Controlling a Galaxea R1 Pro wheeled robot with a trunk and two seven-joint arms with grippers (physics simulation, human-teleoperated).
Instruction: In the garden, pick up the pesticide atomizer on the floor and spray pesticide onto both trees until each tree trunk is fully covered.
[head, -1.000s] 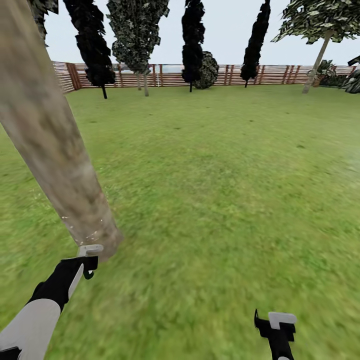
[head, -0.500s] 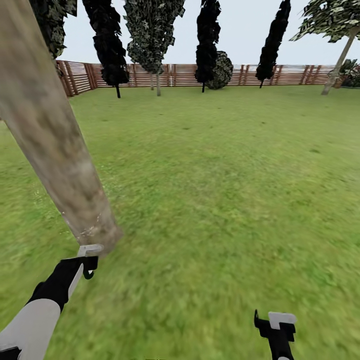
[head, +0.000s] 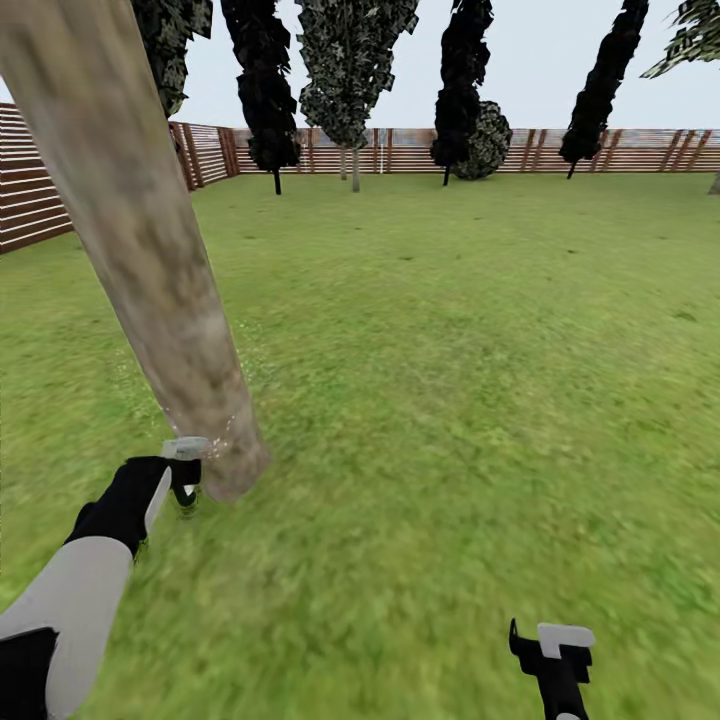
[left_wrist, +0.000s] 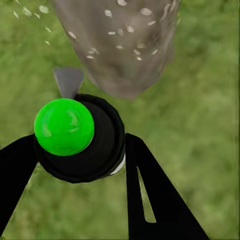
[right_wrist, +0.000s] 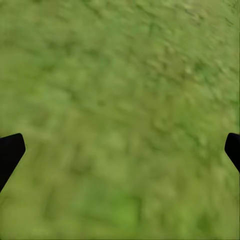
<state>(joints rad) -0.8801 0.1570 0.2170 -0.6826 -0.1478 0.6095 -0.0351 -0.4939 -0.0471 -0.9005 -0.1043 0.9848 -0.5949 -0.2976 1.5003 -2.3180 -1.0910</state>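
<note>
A thick mottled beige-grey tree trunk (head: 150, 250) leans up from the grass at the left, its base (head: 232, 472) just ahead of my left gripper (head: 185, 475). That gripper is shut on the pesticide atomizer (head: 186, 448). Seen from the left wrist, the atomizer (left_wrist: 82, 142) is a black body with a bright green cap (left_wrist: 64, 126) between the black fingers (left_wrist: 150, 190), its grey nozzle (left_wrist: 68, 81) pointing at the trunk (left_wrist: 120, 45). White pesticide specks (left_wrist: 120, 30) dot the bark. My right gripper (head: 553, 645) hangs open over grass (right_wrist: 120, 100), holding nothing.
A brown slat fence (head: 420, 150) rings the lawn (head: 450, 350), with near-black column trees (head: 265, 90) in front of it. A leafy crown (head: 695, 30) shows at the far right edge. Open grass stretches ahead and to the right.
The camera has turned left, so the whole scene slid right. My left gripper with the atomizer has risen closer to the trunk's base. The right gripper is unchanged.
</note>
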